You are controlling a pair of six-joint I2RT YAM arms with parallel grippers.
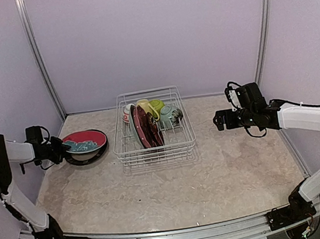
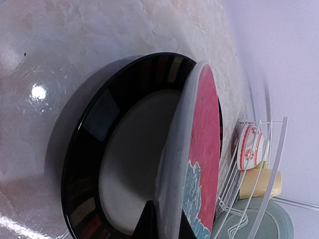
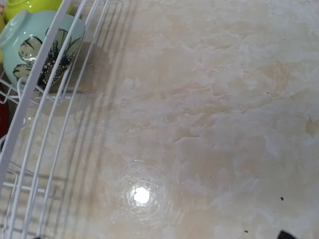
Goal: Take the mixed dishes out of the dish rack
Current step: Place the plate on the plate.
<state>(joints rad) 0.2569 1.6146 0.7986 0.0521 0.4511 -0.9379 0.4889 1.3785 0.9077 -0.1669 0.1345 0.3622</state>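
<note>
The white wire dish rack (image 1: 155, 149) stands mid-table. It holds a dark red plate (image 1: 149, 127), a greyish plate (image 1: 134, 126), a pale yellow mug (image 1: 145, 107), a lime green bowl (image 1: 157, 104), a pale green flowered bowl (image 1: 170, 116) and a red-and-white bowl (image 1: 127, 113). My left gripper (image 1: 63, 148) is shut on the rim of the teal-and-red plate (image 1: 84, 142). It holds that plate tilted over a black-rimmed plate (image 1: 91, 157) on the table; its jaws (image 2: 167, 219) pinch the grey rim (image 2: 174, 164). My right gripper (image 1: 219, 120) hovers right of the rack, open and empty.
The left wrist view shows the black-rimmed plate (image 2: 89, 149) with a white centre, and the rack wires (image 2: 271, 159) behind it. The right wrist view shows the rack's right side (image 3: 50, 99), the flowered bowl (image 3: 40, 50) and bare marbled tabletop (image 3: 214, 124). Purple walls enclose the table.
</note>
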